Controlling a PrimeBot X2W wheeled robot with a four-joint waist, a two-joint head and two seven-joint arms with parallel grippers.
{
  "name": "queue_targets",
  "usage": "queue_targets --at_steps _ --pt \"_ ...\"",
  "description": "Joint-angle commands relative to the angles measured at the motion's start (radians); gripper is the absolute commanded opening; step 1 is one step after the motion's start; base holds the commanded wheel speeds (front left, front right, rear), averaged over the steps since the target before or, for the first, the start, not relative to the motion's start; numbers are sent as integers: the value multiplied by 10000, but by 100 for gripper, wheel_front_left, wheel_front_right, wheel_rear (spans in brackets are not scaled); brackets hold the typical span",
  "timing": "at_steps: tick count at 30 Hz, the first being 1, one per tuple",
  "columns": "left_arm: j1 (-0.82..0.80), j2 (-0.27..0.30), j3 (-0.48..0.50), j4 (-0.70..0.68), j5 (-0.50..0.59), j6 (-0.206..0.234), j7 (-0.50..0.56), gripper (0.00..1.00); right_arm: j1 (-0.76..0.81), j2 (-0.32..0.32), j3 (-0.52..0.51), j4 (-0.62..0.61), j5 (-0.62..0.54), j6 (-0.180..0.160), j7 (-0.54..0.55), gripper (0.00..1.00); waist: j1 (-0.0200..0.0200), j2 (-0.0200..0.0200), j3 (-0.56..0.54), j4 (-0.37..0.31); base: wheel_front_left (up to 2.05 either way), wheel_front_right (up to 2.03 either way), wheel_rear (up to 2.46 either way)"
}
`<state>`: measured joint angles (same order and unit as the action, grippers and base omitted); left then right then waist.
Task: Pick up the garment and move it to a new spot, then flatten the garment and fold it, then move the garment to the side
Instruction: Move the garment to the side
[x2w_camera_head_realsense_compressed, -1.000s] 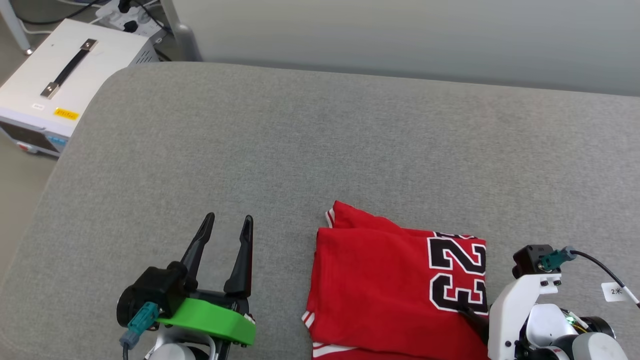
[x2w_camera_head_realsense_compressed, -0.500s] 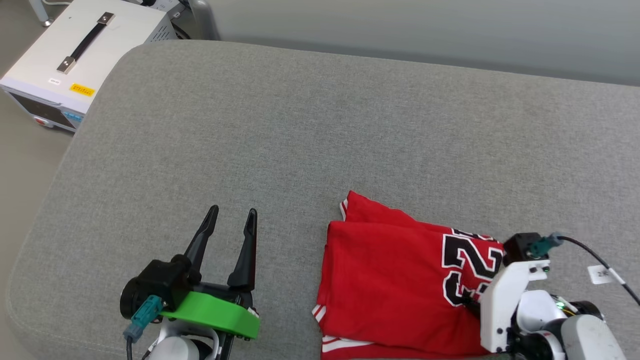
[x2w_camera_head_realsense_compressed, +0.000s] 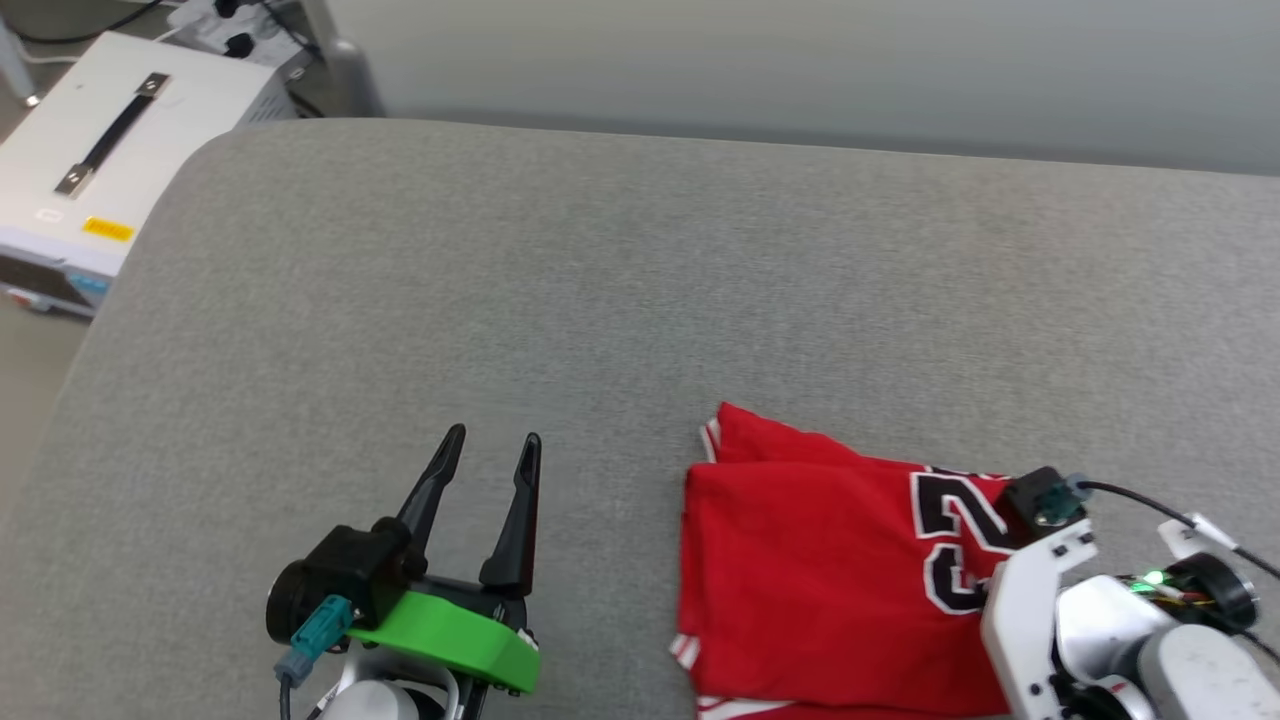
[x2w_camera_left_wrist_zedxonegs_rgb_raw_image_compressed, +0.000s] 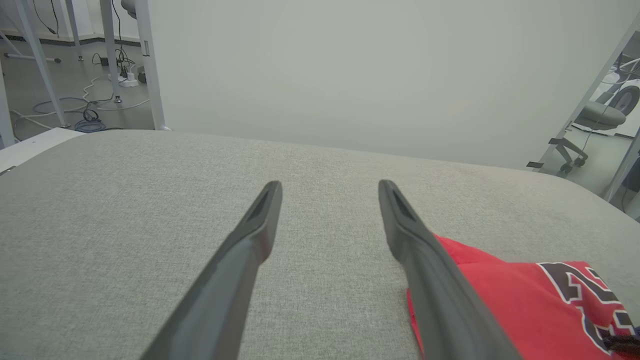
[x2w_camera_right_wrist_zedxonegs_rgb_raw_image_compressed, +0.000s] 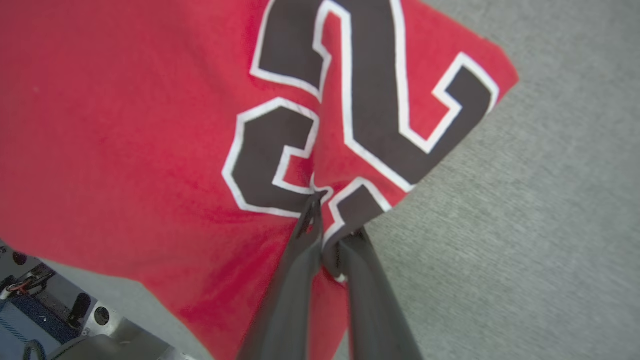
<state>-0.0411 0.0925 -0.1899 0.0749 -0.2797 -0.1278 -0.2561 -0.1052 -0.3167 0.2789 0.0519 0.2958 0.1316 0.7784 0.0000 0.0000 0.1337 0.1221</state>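
On the grey cushion (x2w_camera_head_realsense_compressed: 600, 280), right end effector (x2w_camera_right_wrist_zedxonegs_rgb_raw_image_compressed: 327, 225) pinches the garment (x2w_camera_head_realsense_compressed: 800, 560) (left end effector (x2w_camera_head_realsense_compressed: 494, 436) gapes beside it).

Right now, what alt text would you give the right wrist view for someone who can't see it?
The right gripper, with two long dark fingers, is pinched shut on a fold of the red jersey shirt, at the edge of its black, white-outlined number. The shirt lies on a grey fabric cushion.

Left gripper (x2w_camera_head_realsense_compressed: 494, 436) has long tapered black fingers (x2w_camera_head_realsense_compressed: 515, 520), green bracket (x2w_camera_head_realsense_compressed: 450, 640), teal connector (x2w_camera_head_realsense_compressed: 318, 625); right arm (x2w_camera_head_realsense_compressed: 1180, 670) has white housing (x2w_camera_head_realsense_compressed: 1025, 610), green LED (x2w_camera_head_realsense_compressed: 1150, 578), teal plug (x2w_camera_head_realsense_compressed: 1052, 505), black cable (x2w_camera_head_realsense_compressed: 1130, 497).
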Motion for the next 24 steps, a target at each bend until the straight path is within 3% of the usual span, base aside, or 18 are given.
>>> queue_targets --at_steps 1,10,18,21,24 --pt "53 5 -54 -10 0 -29 -57 100 -164 -448 50 -151 -68 -9 31 0 0 0 -126 -549 0 0 0" --pt "-135 -98 -637 -257 137 -29 -57 100 -685 -3429 552 -1030 297 -9 400 0 0 0 436 -2173 0 0 0" --pt "-1028 59 -1385 -694 353 -29 -57 100 -1495 -5671 480 3 246 -9 -840 0 0 0 1832 -3163 0 0 0" --pt "-1434 255 -1661 -849 436 -29 -57 100 -1830 -6139 418 843 56 -9 -1604 0 0 0 2414 -3393 0 0 0" --pt "-1857 437 -1767 -1107 489 -29 -57 100 -2277 -6177 118 1852 -97 -9 -2427 0 0 0 2994 -3561 0 0 0"
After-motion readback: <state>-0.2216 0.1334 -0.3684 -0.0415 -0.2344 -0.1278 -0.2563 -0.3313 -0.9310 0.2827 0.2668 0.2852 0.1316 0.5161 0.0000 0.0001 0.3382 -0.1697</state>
